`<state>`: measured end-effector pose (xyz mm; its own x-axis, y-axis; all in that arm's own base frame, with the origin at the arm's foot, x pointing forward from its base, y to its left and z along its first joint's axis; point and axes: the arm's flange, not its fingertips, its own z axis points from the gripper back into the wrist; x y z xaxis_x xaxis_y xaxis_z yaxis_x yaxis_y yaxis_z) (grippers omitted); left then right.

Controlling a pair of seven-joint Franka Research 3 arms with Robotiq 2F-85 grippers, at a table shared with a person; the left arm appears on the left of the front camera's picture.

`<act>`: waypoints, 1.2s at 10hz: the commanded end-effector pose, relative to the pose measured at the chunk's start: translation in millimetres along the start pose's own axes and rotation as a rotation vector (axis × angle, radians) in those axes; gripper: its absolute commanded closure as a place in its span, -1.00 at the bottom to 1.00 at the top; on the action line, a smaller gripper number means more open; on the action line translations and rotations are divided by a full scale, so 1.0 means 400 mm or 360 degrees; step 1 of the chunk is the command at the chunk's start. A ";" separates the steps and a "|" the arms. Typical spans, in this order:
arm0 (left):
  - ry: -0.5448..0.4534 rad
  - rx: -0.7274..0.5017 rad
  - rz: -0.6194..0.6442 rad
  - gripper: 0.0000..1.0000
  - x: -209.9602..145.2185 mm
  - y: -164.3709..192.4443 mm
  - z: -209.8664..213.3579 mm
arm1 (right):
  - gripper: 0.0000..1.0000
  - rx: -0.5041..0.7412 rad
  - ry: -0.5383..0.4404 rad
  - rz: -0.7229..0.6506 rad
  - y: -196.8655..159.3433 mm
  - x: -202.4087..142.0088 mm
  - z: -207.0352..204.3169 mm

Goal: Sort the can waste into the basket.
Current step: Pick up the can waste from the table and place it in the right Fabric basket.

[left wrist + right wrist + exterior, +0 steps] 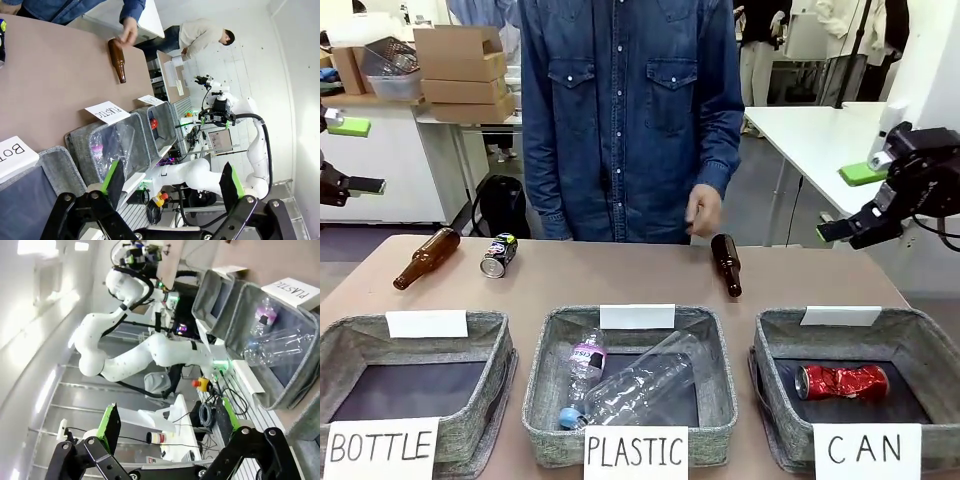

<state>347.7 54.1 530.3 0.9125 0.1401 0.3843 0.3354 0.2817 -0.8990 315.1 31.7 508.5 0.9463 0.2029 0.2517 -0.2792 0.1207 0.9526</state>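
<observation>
A shiny red crushed can (842, 380) lies on the dark bottom of the grey basket (924, 338) signed "CAN" at the front right; the left wrist view shows this red can (154, 123) as a small red spot. A black can with a blue logo (499, 255) lies on its side on the table at the far left. My left gripper (348, 156) hangs open and empty at the left edge, high above the table; its green pads (113, 178) stand wide apart. My right gripper (847, 203) is open and empty, raised above the table's far right corner, behind the CAN basket.
One brown bottle (426, 258) lies beside the black can. Another brown bottle (726, 264) lies at centre right, just below the person's hand (703, 212). The PLASTIC bin (548, 345) holds clear bottles (640, 385). The BOTTLE bin (340, 335) stands at the front left.
</observation>
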 end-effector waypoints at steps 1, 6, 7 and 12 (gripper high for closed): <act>-0.0016 -0.0033 -0.0032 -1.00 0.002 -0.003 -0.002 | -1.00 -0.0003 0.0012 0.0038 0.008 0.001 0.014; -0.0016 -0.0033 -0.0032 -1.00 0.002 -0.003 -0.002 | -1.00 -0.0003 0.0012 0.0038 0.008 0.001 0.014; -0.0016 -0.0033 -0.0032 -1.00 0.002 -0.003 -0.002 | -1.00 -0.0003 0.0012 0.0038 0.008 0.001 0.014; 0.0132 0.0158 -0.0026 -1.00 0.038 0.005 -0.074 | -1.00 -0.0003 0.0012 0.0038 0.008 0.001 0.014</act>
<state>351.9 46.6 527.8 0.9173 0.1162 0.3808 0.3313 0.3076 -0.8920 314.8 28.8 509.0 0.9458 0.1983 0.2572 -0.2837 0.1187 0.9515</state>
